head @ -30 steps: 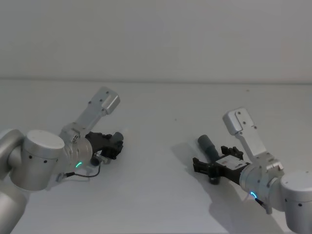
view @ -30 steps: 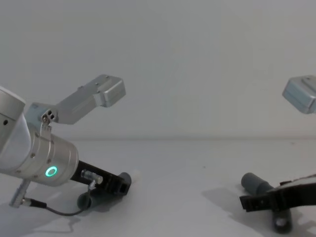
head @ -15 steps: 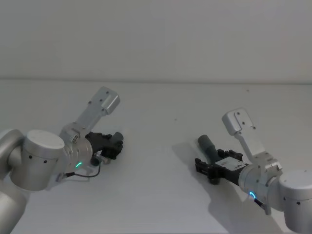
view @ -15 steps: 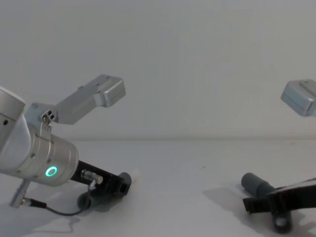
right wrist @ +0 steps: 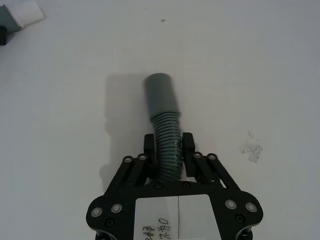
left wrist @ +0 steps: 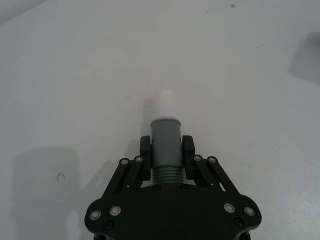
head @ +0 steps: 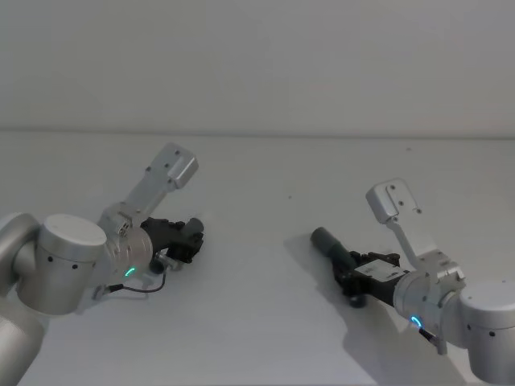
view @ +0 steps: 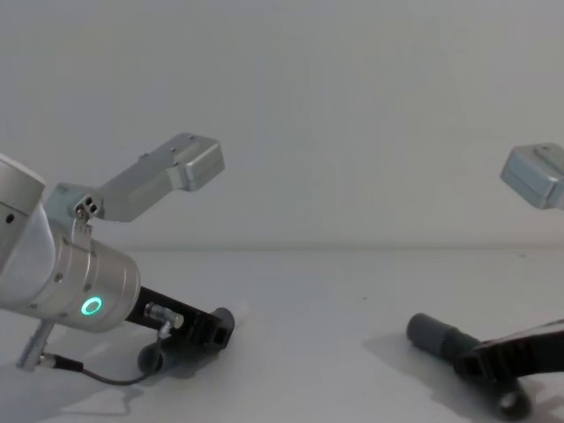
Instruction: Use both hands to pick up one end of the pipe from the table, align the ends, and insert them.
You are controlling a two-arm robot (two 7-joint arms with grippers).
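My left gripper (left wrist: 166,150) is shut on one dark grey pipe piece (left wrist: 165,137), low over the table (head: 257,330) at the left (head: 190,235). Its pale whitish end (left wrist: 164,102) sticks out past the fingertips. At the right, my right gripper (right wrist: 167,148) is shut on the ribbed middle of the other pipe piece (right wrist: 165,130), whose wider socket collar (right wrist: 160,93) points away from the fingers. The head view has that piece (head: 327,242) lying ahead of the right gripper (head: 351,277), and the chest view has it (view: 432,335) low by the table.
A wide stretch of bare white-grey table lies between the two arms. The left arm's cable (view: 97,377) hangs in a loop under its wrist. The table's far edge meets a plain wall.
The right gripper's fingers have closed from wide open onto the ribbed pipe piece, and its socket end has swung a little towards the left. The left arm and its piece have not moved.
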